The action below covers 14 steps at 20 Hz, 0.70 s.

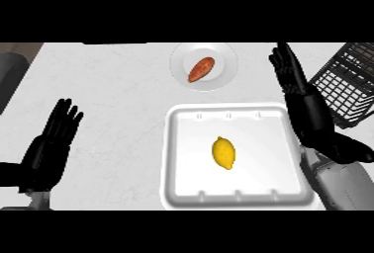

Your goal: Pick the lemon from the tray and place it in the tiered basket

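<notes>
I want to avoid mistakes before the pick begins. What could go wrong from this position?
1. The right hand is open beside the tray, past the lemon; coming back, it might bump the tray's raised rim.
2. The oval lemon could roll if touched off-centre.
3. The tiered basket is partly out of view, so placing may be less certain.

Bright, even light; faint shadows, no glare.

Beside the smooth, glossy white tray (241,195), the surface (116,99) looks like matt, faintly veined stone; right of it, the basket (349,84) is black wire.
</notes>
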Tool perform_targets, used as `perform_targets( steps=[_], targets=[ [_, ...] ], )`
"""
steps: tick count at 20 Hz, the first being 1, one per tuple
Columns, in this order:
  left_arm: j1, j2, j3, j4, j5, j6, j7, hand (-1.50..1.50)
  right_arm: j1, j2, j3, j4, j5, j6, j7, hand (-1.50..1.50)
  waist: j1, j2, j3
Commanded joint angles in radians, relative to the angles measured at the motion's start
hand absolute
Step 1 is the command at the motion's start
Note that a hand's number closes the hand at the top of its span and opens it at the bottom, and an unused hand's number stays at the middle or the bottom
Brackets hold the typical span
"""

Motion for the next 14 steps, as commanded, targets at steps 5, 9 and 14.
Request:
perform_targets(
  steps=[5,9,14],
  targets=[
    [0.073,0.138,0.014,0.107,-0.100,0.016,0.093,0.00,0.240,0.232,-0.007,0.166,-0.393,0.189,-0.031,1.50,0.027,0.041,-0.008],
    [0.093,0.165,0.005,0.171,-0.109,-0.001,0.148,0.00,0.379,0.319,-0.014,0.157,-0.486,0.258,-0.281,-1.50,-0.014,0.008,-0.019],
    [0.064,0.182,0.018,0.212,-0.105,-0.022,0.167,0.00,0.394,0.112,0.079,0.302,-0.029,-0.040,-0.166,-1.50,-0.013,0.002,-0.032]
  ],
)
